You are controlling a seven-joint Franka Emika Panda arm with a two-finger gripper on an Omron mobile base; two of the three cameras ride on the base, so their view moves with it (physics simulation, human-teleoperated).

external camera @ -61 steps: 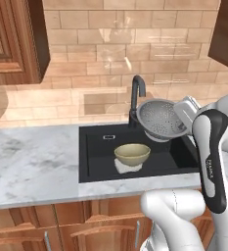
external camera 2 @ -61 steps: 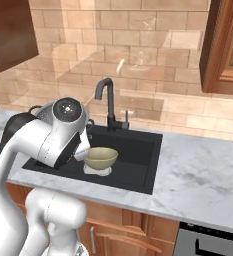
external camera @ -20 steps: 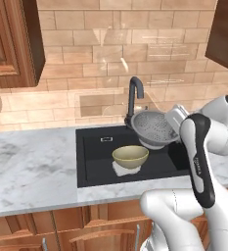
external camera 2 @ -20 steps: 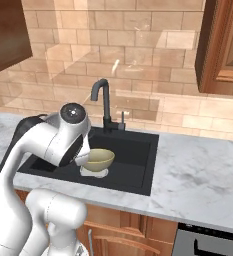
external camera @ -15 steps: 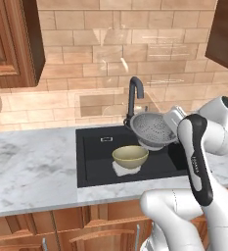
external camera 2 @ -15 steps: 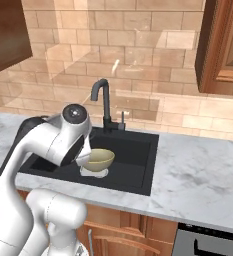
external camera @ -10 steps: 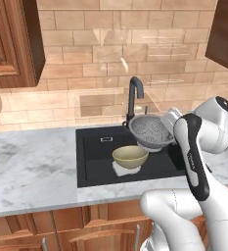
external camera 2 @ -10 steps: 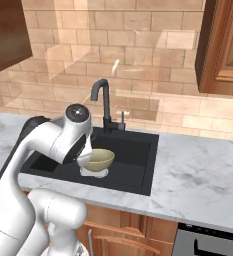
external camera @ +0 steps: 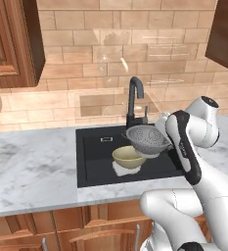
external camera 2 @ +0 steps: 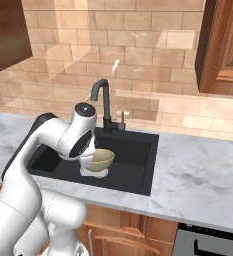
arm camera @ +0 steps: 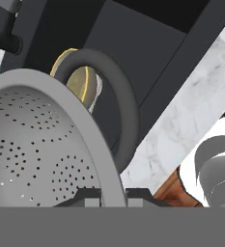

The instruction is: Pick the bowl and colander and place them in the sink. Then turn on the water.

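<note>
Gripper (arm camera: 113,195) fingers are clamped on the rim of the colander (external camera: 146,140), which we find held over the sink (external camera: 93,147), just beside and above the bowl (external camera: 128,156) resting inside. We advise lowering it clear of the bowl, short of the faucet (external camera: 133,98) behind.

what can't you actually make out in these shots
- Gripper: in the hand view its fingertips are visible where they pinch the colander rim; in the left base view the arm hides it.
- Colander in the right base view: hidden behind the arm.
- Bowl: the colander covers part of it in the left base view and most of it in the hand view.
- Sink floor under the bowl: a pale patch, too small to identify.
</note>
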